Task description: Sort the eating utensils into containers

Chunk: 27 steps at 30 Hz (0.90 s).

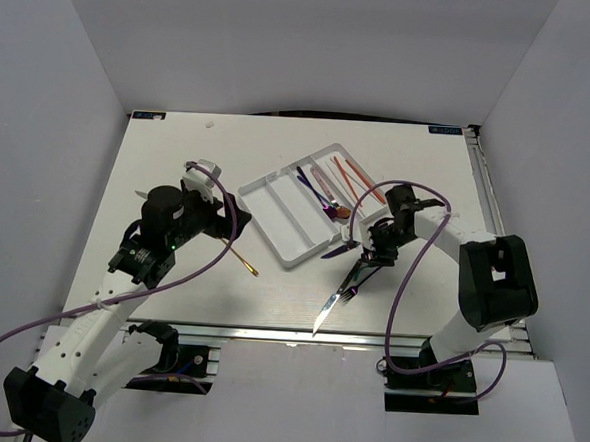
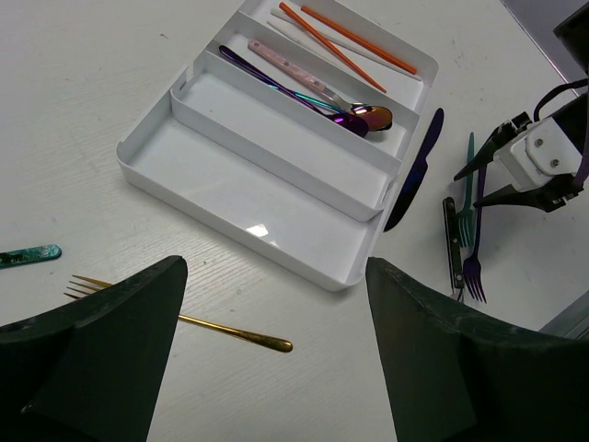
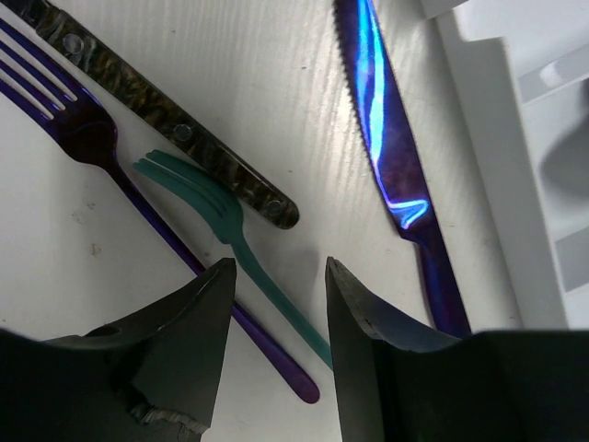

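**Straddling a teal fork beside the tray**

Starting nearest the arm bases: spotting a silver knife lying on the bench. Finding a gold fork lying flat under the left tool, with that tool spread wide and holding nothing. Catching a teal-handled piece at the left edge, mostly cut off.

Moving out to the right tool: seeing it half spread, straddling the handle of a teal fork, with neither finger visibly touching it. Seeing that fork hemmed in by a purple fork just beside it, a dark mottled handle against its tines, and a purple-blue knife lying along the wall of the white tray.

Reaching the tray's far compartments: finding a gold-bowled spoon and an iridescent spoon side by side in one. Finding two orange chopsticks in the farthest.
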Tool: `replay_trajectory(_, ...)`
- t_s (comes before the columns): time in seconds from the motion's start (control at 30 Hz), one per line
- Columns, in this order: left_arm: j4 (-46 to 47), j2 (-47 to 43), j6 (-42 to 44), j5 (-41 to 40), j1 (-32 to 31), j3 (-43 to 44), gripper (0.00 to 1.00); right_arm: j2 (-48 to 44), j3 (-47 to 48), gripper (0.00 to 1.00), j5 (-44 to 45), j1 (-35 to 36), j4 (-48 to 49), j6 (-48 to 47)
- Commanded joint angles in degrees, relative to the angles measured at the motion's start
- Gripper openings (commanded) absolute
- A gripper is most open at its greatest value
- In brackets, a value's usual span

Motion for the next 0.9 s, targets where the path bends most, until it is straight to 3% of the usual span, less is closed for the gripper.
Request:
replay_trajectory(0.0, 0.14, -1.21, 0.62, -0.56, -0.03, -0.35, 0.90, 0.24, -1.31, 0.50, 0.28, 0.30, 0.25, 0.12)
replay_trajectory(0.6, 0.14, -1.12, 0.80, -1.35, -0.03, -0.53, 0.90, 3.85, -1.67, 0.40, 2.92, 0.39, 3.50, 1.52)
replay_trajectory(0.87, 0.32, -1.21, 0.88, -1.62, -0.03, -0.61, 0.90, 3.06, -2.64, 0.23, 4.06, 0.30, 2.27, 0.82)
